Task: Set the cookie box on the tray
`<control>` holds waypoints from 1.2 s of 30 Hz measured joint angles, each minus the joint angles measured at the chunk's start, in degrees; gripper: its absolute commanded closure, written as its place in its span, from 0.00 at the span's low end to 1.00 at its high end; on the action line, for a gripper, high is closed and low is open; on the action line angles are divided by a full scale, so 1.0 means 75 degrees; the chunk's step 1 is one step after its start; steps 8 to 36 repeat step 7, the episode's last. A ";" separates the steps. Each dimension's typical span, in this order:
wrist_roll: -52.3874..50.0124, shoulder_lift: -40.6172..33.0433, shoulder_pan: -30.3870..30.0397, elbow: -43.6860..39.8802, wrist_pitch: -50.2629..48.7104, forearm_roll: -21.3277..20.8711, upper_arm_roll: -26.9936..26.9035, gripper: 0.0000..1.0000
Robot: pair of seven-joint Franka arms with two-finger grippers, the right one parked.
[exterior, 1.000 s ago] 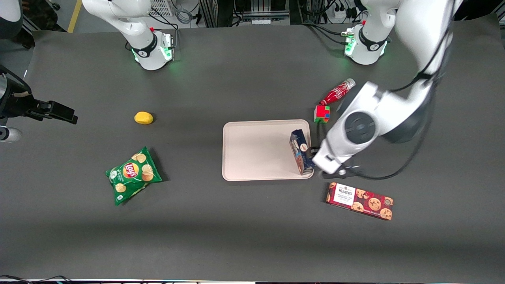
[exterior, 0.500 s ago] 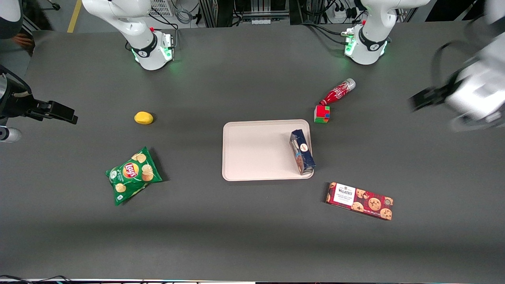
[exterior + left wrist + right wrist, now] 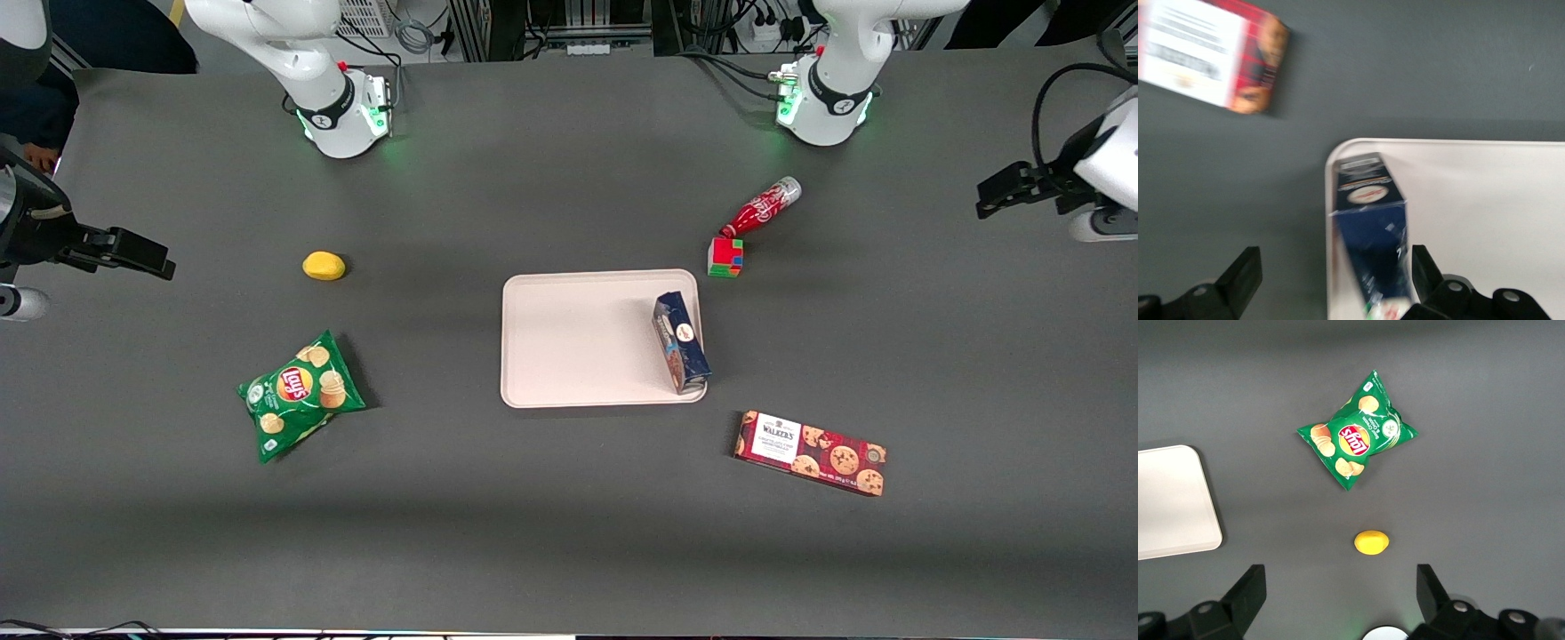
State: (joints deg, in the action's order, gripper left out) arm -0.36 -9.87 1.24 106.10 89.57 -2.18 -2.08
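Note:
The navy-blue cookie box (image 3: 681, 342) stands on its long edge on the pale pinkish-cream tray (image 3: 578, 338), along the rim toward the working arm's end. Nothing holds it. My left gripper (image 3: 994, 197) hangs high at the working arm's end of the table, far from the tray. In the left wrist view the gripper (image 3: 1335, 277) is open, its fingers (image 3: 1243, 280) wide apart and holding nothing. That view also shows the cookie box (image 3: 1371, 227) on a corner of the tray (image 3: 1485, 213).
A red tartan Walker's box (image 3: 809, 452) lies nearer the camera than the tray, and shows in the left wrist view (image 3: 1205, 57). A red bottle (image 3: 761, 206) and a coloured cube (image 3: 725, 257) lie farther off. A lemon (image 3: 324, 266) and a green chips bag (image 3: 300, 396) lie toward the parked arm's end.
My left gripper has left the cookie box on the tray and swung away toward the working arm's end of the table. The box has stayed where it stood.

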 measured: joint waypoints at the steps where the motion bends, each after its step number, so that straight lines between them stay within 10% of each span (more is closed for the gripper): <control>1: 0.0000 -0.0019 0.0007 0.0026 0.0010 0.0000 0.0007 0.00; 36: 0.0011 -0.0087 0.0038 0.0053 0.0015 0.0000 0.0022 0.00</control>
